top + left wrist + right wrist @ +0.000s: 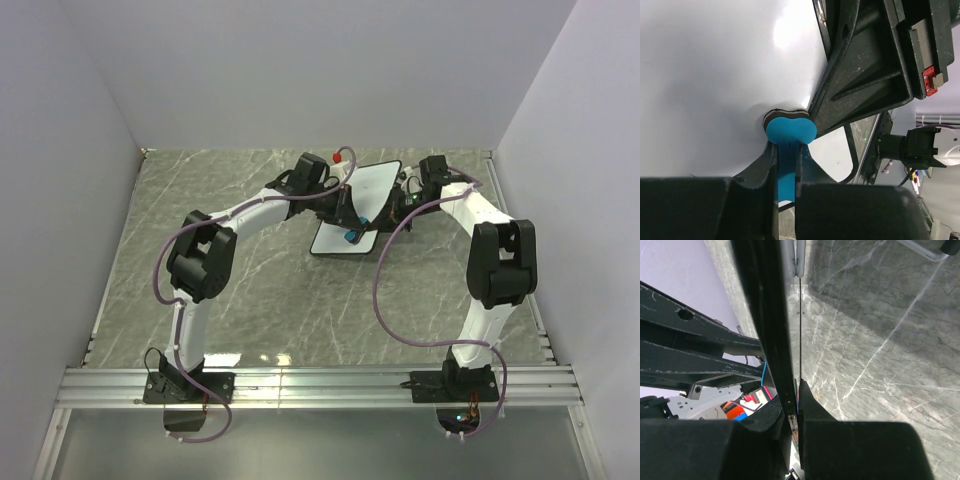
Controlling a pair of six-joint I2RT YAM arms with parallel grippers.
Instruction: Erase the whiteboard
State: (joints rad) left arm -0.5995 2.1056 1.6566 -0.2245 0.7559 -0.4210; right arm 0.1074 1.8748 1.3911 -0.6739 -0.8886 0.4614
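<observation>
The whiteboard [375, 190] lies tilted at the middle back of the table, and its white face shows no scribbles. My left gripper [350, 228] is shut on the small blue eraser [352, 237] at the board's near part. In the left wrist view the gripper [788, 146] pinches the eraser [790, 131], whose round head presses on the white face [710, 75]. My right gripper [392, 212] is shut on the board's right edge. In the right wrist view the gripper [796, 397] clamps the thin black rim [767, 315], seen edge-on.
The grey marble table [250, 290] is walled in white on three sides. An aluminium rail [320, 385] runs along the near edge by the arm bases. Purple cables [385, 300] loop off both arms. The right gripper's black finger [860, 75] stands close beside the eraser.
</observation>
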